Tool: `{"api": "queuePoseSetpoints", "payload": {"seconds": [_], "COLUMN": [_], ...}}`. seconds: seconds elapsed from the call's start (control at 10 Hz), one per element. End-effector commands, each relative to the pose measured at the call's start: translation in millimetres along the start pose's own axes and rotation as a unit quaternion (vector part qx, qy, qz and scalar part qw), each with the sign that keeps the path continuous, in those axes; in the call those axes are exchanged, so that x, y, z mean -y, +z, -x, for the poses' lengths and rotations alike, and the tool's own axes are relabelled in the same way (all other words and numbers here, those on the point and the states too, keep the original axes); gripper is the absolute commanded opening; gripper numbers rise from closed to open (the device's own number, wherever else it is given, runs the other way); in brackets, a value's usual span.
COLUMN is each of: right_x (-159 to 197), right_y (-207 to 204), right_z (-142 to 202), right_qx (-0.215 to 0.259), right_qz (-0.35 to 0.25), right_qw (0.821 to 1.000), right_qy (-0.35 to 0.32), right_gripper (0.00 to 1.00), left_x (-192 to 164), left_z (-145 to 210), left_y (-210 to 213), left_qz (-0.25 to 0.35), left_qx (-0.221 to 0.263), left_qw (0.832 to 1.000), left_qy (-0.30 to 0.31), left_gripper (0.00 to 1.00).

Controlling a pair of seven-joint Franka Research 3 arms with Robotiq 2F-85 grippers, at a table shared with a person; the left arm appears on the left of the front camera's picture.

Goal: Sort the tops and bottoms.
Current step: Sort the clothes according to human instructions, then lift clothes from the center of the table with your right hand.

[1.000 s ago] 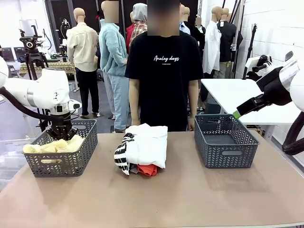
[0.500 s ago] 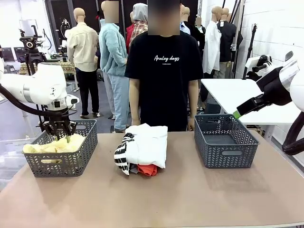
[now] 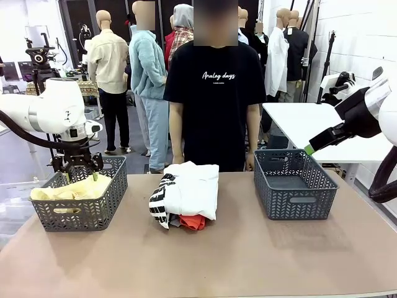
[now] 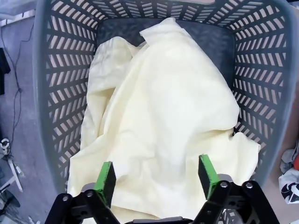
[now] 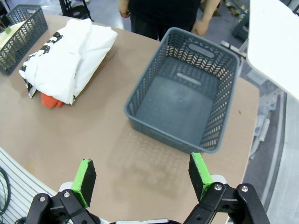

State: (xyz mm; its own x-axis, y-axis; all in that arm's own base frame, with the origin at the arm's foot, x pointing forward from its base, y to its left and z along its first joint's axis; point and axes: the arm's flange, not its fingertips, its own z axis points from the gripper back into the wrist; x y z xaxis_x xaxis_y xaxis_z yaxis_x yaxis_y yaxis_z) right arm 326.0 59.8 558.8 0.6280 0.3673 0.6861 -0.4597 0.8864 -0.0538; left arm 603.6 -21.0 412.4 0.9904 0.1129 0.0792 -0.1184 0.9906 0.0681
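Observation:
A pale yellow garment [image 3: 71,189] lies loose in the left grey basket [image 3: 99,208], spread over its floor [image 4: 159,121]. My left gripper [image 3: 77,172] hangs just above it, open, with nothing between its green pads [image 4: 106,176]. A folded pile sits mid-table: a white garment [image 3: 195,189] on top, a black-and-white patterned one [image 3: 159,200] at its left edge, an orange-red one [image 3: 193,221] underneath. The pile also appears in the right wrist view [image 5: 70,58]. My right gripper [image 5: 142,175] is open and empty, held high off the table's right side [image 3: 308,149].
The right grey basket [image 3: 291,198] stands empty [image 5: 182,109] on the table's right half. A person in a black T-shirt [image 3: 214,93] stands at the far edge behind the pile, hands down. A white table [image 3: 322,127] stands beyond the right basket.
My left gripper opened, let go of the pale yellow garment and rose a little out of the basket. The garment settled flatter. The right arm has not moved.

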Motion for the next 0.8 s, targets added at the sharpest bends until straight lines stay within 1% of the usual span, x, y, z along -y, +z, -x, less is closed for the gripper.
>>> {"api": "queuePoseSetpoints", "payload": {"seconds": [0.0,0.7], "right_x": [0.6,0.6], "right_y": [-1.9,-1.9], "right_z": [0.5,0.5], "right_qx": [0.0,0.0], "right_qz": [-0.006,-0.006], "right_qw": [1.0,1.0], "right_qy": [0.0,0.0], "right_gripper": [1.0,1.0], "left_x": [0.1,0.1], "left_z": [-0.9,-0.9], "left_y": [0.7,0.7], "left_qz": [0.001,0.001], "left_qx": [0.004,0.004], "left_qw": [1.0,1.0], "left_qy": [0.002,0.002], "left_gripper": [0.99,0.99]}}
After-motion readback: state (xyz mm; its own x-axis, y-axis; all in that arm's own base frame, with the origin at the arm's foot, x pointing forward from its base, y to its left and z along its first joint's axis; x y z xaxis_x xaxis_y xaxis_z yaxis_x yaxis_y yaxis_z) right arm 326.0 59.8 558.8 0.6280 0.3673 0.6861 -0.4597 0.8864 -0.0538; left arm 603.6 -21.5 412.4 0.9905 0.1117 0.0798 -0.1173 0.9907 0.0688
